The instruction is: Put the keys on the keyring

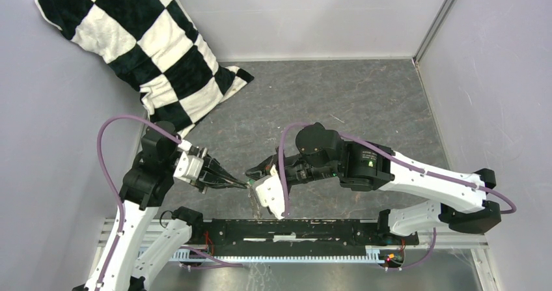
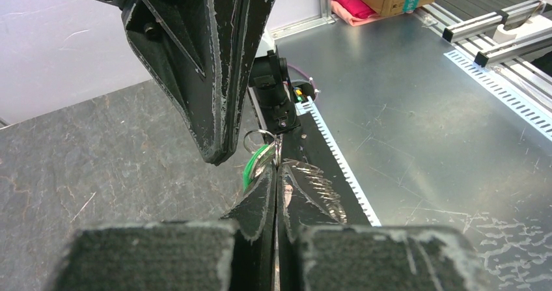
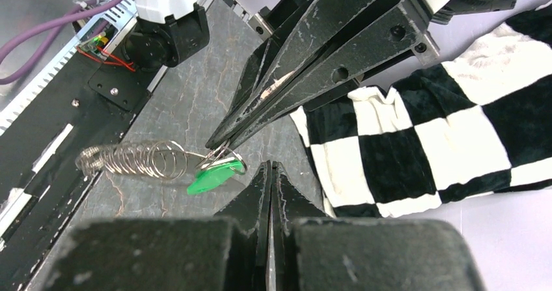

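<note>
Two arms meet tip to tip: left end effector (image 3: 216, 146) clamped on the keyring's small end ring, where the bright-green plastic-tagged key (image 3: 211, 179) hangs, coiled silvery wire keyring (image 3: 133, 161) trailing beside its tip; right end effector (image 3: 271, 172), jaws together, just beside the tag.

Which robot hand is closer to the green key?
Left. The left gripper pinches the green key by its ring; the right gripper, shut, hangs just beside it.

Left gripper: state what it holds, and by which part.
The left gripper has its fingers shut on the keyring, pinching the small ring at its end, where the green key hangs. The coiled remainder sticks out free.
</note>
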`<state>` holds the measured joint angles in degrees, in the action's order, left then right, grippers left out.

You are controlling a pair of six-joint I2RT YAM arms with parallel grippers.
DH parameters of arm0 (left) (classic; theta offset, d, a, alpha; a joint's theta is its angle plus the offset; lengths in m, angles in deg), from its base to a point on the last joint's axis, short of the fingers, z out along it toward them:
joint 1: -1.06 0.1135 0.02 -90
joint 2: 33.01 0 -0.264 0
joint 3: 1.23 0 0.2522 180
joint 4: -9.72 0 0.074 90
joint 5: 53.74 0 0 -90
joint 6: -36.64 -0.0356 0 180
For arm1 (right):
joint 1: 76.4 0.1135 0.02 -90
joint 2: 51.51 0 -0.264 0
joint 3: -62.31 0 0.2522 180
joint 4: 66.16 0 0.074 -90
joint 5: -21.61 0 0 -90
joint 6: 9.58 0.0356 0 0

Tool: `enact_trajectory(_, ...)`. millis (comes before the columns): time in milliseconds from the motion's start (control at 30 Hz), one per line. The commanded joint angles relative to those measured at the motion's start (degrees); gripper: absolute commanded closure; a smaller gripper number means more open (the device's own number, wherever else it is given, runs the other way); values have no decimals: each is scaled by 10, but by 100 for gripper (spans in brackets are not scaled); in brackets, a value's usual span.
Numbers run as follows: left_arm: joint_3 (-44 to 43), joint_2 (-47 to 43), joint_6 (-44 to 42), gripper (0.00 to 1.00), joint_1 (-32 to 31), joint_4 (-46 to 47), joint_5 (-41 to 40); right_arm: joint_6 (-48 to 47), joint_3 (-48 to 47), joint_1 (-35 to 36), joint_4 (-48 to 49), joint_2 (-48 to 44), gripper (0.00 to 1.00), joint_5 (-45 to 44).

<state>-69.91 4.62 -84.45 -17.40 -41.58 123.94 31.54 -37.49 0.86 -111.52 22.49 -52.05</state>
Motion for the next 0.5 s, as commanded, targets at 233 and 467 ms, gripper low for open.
enact_trajectory(233, -7, 8, 7, 98, -2, 6, 53, 78, -34, 3, 69, 9, 72, -20)
enact_trajectory(467, -20, 30, -31, 98, -1, -41, 59, 146, -31, -4, 109, -24, 33, -179)
